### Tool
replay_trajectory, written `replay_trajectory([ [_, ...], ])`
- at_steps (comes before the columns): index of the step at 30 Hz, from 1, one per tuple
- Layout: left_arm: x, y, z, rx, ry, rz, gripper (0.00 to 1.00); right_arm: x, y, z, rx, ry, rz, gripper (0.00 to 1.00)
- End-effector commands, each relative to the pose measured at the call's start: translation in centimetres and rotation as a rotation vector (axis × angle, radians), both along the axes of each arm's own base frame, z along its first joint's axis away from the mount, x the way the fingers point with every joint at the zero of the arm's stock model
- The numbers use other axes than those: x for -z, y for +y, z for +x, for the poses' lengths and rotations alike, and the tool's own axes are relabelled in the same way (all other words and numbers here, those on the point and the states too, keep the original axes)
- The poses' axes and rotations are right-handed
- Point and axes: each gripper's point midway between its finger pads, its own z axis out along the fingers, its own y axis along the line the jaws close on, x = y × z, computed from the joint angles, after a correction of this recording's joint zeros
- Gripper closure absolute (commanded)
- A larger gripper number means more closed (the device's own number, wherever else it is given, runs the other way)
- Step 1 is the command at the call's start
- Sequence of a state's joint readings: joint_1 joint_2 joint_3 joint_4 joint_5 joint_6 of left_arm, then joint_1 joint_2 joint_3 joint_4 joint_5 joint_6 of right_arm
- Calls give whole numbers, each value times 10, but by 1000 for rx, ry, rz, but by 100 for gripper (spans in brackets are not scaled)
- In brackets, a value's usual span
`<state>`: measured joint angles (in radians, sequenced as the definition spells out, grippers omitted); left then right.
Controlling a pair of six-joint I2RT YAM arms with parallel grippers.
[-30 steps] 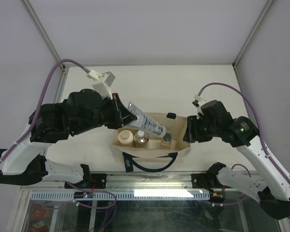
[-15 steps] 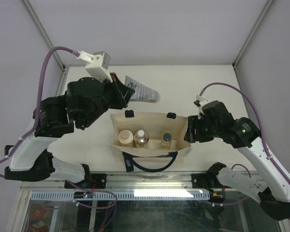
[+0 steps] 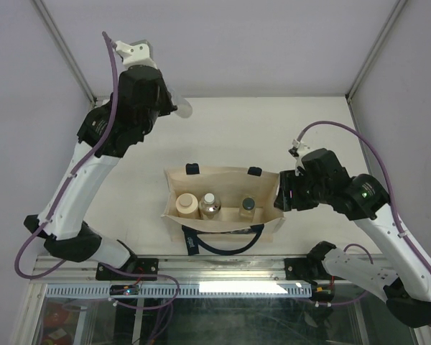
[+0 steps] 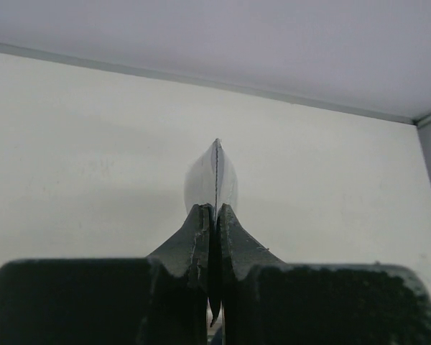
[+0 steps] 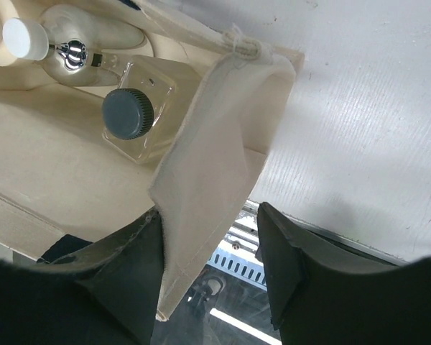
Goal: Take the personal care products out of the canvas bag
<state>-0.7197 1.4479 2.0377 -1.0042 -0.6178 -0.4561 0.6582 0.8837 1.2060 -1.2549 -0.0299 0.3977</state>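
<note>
The canvas bag [image 3: 223,175] stands open near the front middle of the table, its navy handle [image 3: 226,243] hanging over the near side. Inside it stand a beige bottle [image 3: 186,205], a silvery bottle [image 3: 210,205] and a clear bottle with dark cap [image 3: 248,207]. My left gripper [image 3: 169,108] is raised high at the back left, shut on the flat silvery-grey tube [image 4: 214,176], whose end sticks out past the fingertips [image 3: 182,108]. My right gripper [image 3: 281,192] is open, its jaws astride the bag's right end wall [image 5: 215,129]. The dark cap [image 5: 128,113] shows just inside.
Metal frame posts [image 3: 65,54] rise at the back corners. A slotted rail [image 3: 215,287] runs along the near edge between the arm bases. The white tabletop [image 3: 273,129] stretches behind the bag.
My left gripper has lifted the tube out of the bag and swung it up and to the back left. The right gripper and the bag have stayed put.
</note>
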Motion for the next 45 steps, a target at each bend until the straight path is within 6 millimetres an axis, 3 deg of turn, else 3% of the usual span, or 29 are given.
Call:
replay_trajectory([
  [1, 10, 26, 38, -76, 30, -6, 100, -11, 0, 8, -8, -64, 5, 45],
  [4, 40, 61, 58, -188, 96, 30, 100, -9, -2, 8, -17, -61, -20, 45],
  [11, 111, 106, 98, -219, 215, 63, 100, -9, -6, 11, -37, -77, -55, 44],
  [20, 169, 159, 136, -229, 302, 260, 100, -12, -6, 12, -35, -74, -63, 43],
  [24, 190, 166, 148, -113, 317, 302, 100, -10, -7, 14, -33, -67, -76, 43],
  [31, 209, 166, 163, 25, 320, 365, 100, -11, -7, 13, -29, -53, -79, 43],
  [39, 236, 159, 165, 81, 371, 357, 100, -8, -7, 12, -24, -41, -86, 43],
  [40, 238, 160, 165, 71, 377, 347, 97, -9, -7, 13, -22, -42, -83, 43],
  [43, 245, 167, 163, 28, 404, 350, 70, -8, -5, 14, -21, -39, -80, 43],
  [45, 247, 171, 159, 10, 413, 354, 64, -8, -4, 15, -20, -35, -79, 43],
])
